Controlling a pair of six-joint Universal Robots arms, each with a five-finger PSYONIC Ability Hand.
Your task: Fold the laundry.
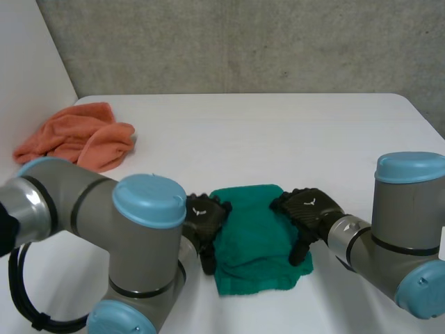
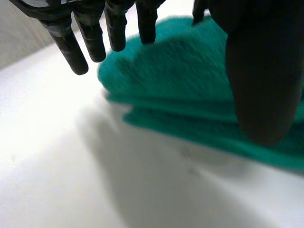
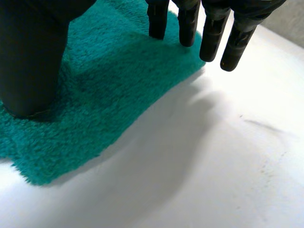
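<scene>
Green towel (image 1: 259, 240) folded on table (image 1: 278, 139); orange cloth (image 1: 76, 136) well apart.

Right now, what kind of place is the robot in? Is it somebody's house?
Probably a lab or test room, not a home: there is a bare concrete wall, a plain white table, and two robot arms at a green towel.

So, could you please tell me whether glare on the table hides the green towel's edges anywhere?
Head view: even light, green towel plain against the table. Left wrist view: table brightest by the left hand, edge readable. Right wrist view: no glare, edge clear.
</scene>
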